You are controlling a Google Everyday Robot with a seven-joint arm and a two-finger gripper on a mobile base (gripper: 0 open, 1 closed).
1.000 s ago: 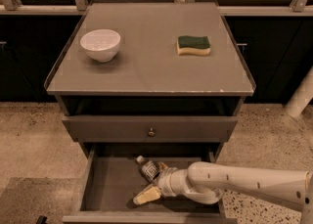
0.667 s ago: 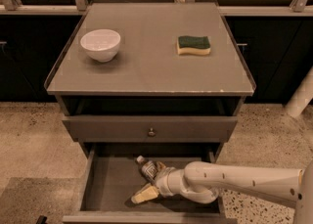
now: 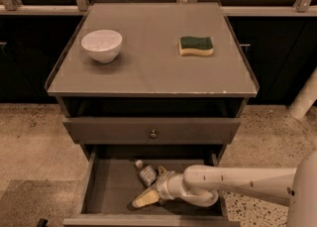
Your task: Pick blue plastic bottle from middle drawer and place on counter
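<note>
Nearest the camera, the drawer point(image 3: 110, 187) stands pulled out at the foot of the cabinet, its grey floor bare on the left side. The robot's pale arm point(image 3: 233, 185) reaches in from the right, low over the drawer floor. The gripper point(image 3: 147, 195) lies inside the drawer, near its middle and pointing left. It is fully open, and no hold on anything is evident. The bottle point(image 3: 146, 174) lies on the drawer floor towards the back, white cap pointing to the rear left, just beside the gripper's upper side; contact cannot be confirmed.

Above, a closed drawer front point(image 3: 114, 131) carries a small round knob point(image 3: 153, 134). The worktop point(image 3: 148, 70) bears a white bowl point(image 3: 102, 45) at left rear and a green-and-yellow sponge point(image 3: 196, 45) at right rear, well apart.
</note>
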